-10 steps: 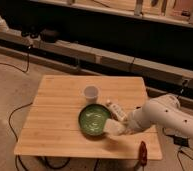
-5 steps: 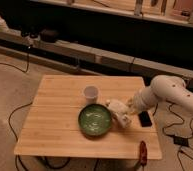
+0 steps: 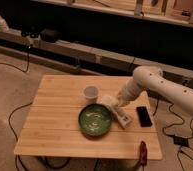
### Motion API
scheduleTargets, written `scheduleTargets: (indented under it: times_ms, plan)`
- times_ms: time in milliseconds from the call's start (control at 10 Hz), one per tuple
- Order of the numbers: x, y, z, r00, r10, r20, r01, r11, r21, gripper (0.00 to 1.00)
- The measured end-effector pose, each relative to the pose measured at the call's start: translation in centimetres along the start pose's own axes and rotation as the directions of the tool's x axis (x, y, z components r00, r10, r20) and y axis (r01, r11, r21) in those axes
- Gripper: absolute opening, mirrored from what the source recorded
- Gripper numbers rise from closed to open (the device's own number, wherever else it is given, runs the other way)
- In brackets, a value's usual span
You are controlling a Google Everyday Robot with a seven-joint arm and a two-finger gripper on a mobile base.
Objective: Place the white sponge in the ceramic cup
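Observation:
The ceramic cup [image 3: 91,93] stands upright, small and white, near the middle of the wooden table [image 3: 55,125]. The white arm comes in from the right. Its gripper [image 3: 111,103] hangs just right of the cup and slightly nearer the front, shut on the white sponge [image 3: 107,101], a pale block at its tip. The sponge is held above the table, beside the cup rather than over its mouth, just beyond the far right rim of a green bowl.
The wide dark green bowl [image 3: 95,120] sits in front of the cup. A long white tube [image 3: 122,119] lies right of the bowl, and a black phone [image 3: 144,116] beyond it. A red tool [image 3: 142,151] rests at the front right edge. Cables run across the floor.
The gripper has moved from the bowl's right side back and left toward the cup, carrying the sponge. The arm has swung back.

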Motion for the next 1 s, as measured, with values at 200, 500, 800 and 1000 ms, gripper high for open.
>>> scheduleTargets:
  times_ms: [200,500,800,1000]
  plan:
    - [-3.8,-0.6,-0.1,0.994,-0.078,0.081,0.078,0.997,-0.004,0.00]
    - [-5.3,-1.6,-2.8,0.977,-0.166,0.135,0.165,0.986,0.019,0.00]
    - [-3.3,-3.1,-4.8,0.981,-0.174,0.086,0.173,0.985,0.016,0.00]
    - [-2.1,-3.6,-5.7,0.983,-0.182,0.034,0.182,0.983,-0.008,0.00]
